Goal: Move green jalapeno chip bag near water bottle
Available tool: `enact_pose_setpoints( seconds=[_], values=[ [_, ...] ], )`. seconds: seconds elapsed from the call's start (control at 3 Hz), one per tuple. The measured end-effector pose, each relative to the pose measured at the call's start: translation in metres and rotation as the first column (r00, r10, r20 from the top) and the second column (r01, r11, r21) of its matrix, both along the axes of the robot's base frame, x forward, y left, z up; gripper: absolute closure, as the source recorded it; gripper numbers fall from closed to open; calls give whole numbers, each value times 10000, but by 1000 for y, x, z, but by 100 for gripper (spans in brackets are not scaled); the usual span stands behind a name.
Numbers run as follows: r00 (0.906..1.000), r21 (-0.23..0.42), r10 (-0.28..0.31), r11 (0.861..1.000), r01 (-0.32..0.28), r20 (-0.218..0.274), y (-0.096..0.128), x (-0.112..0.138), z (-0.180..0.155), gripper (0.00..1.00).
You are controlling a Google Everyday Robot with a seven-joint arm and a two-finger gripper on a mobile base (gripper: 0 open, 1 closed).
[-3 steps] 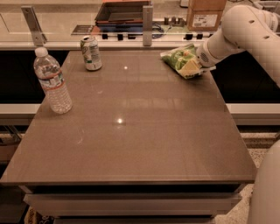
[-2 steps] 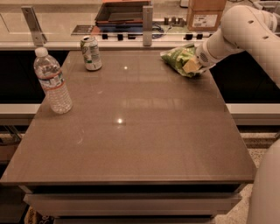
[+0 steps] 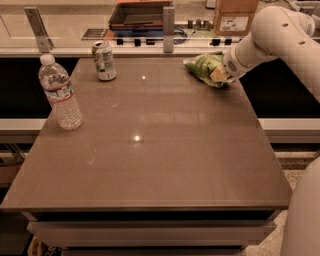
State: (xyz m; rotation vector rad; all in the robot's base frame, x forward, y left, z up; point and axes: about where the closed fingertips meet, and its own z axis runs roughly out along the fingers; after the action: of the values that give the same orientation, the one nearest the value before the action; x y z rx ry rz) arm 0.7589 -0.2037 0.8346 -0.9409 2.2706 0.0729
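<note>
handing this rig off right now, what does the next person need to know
Gripper: at the right end of the green jalapeno chip bag, against it; whether it has a grip cannot be told.
Bag: far right corner of the table.
Water bottle: upright near the left edge, with the soda can behind it at the far left.
Done: arm has reached the bag.
Left: secure the bag, carry it across the table, and set it beside the bottle.

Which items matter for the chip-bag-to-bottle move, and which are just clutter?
Job:
- green jalapeno chip bag, far right
- water bottle, left edge
- gripper, at the bag

Lying about:
- soda can, far left
- cardboard box, background
</note>
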Motion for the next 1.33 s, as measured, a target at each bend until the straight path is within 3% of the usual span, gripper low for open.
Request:
enact_pose_setpoints(
  seconds=[1.33],
  values=[
    [10000, 3, 3, 10000, -3, 0, 0, 0, 1, 100]
  ],
)
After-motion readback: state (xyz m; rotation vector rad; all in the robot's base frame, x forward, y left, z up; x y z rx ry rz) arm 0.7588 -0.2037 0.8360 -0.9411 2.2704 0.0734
